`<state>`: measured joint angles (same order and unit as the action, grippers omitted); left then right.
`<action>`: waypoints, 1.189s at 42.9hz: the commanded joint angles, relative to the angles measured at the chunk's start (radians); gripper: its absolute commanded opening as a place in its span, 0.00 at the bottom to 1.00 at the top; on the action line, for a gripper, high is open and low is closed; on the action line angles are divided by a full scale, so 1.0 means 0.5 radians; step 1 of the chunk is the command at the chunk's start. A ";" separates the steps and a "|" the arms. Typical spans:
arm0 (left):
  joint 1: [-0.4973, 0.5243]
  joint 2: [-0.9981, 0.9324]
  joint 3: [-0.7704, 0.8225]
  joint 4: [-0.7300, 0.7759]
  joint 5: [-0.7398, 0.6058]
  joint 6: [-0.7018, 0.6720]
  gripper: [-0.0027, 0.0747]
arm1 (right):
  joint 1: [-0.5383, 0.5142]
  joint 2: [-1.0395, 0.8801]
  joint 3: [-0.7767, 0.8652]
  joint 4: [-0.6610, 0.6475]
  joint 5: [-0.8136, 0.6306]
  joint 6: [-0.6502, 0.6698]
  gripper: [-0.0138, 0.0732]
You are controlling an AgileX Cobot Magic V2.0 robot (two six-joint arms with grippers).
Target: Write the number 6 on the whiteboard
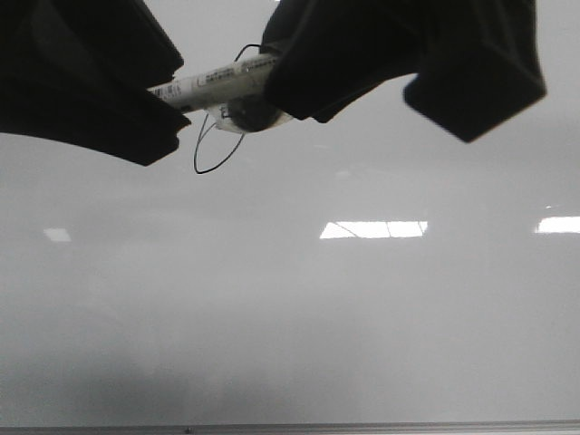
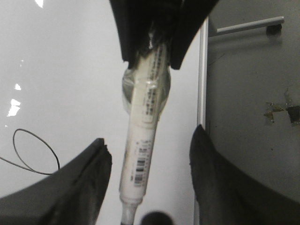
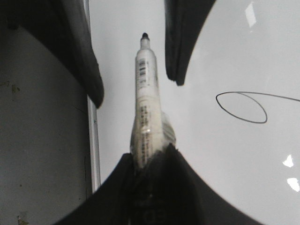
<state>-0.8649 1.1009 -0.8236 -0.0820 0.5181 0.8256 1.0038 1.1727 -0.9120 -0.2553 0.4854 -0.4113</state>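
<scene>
The whiteboard [image 1: 290,317] fills the front view. A thin black number 6 [image 1: 214,149] is drawn on it, partly hidden behind the grippers; it also shows in the left wrist view [image 2: 35,152] and the right wrist view [image 3: 241,107]. My right gripper [image 1: 281,82] [image 3: 150,152] is shut on the rear of a white marker [image 1: 217,82] [image 3: 146,89], which is held level above the board. My left gripper [image 1: 177,95] [image 2: 150,138] is open; its fingers [image 2: 84,178] stand on either side of the marker's tip end without touching it.
The board's metal edge strip [image 2: 202,84] [image 3: 92,140] runs beside the grippers, with a dark grey surface [image 2: 253,117] beyond it. A clear tape wrap [image 1: 245,118] bulges round the marker. Bright light reflections [image 1: 373,229] lie on the board. Its thin bottom edge [image 1: 290,427] is nearest the camera.
</scene>
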 commanded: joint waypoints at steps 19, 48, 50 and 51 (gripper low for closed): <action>-0.002 0.040 -0.069 -0.011 -0.254 0.000 0.07 | 0.004 -0.054 -0.058 -0.009 -0.157 -0.020 0.09; 0.396 -0.053 0.139 -0.047 -0.285 -0.388 0.03 | -0.410 -0.422 0.214 -0.009 0.022 0.573 0.52; 0.495 -0.093 0.171 -0.052 -0.293 -0.485 0.01 | -0.521 -0.496 0.291 -0.011 0.022 0.701 0.48; 0.538 -0.111 0.183 -0.052 -0.293 -0.527 0.01 | -0.572 -0.543 0.325 -0.011 0.022 0.793 0.46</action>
<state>-0.6593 1.0956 -0.7276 -0.0902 0.4464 0.6533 0.7931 0.9811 -0.7731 -0.2534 0.5549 -0.1355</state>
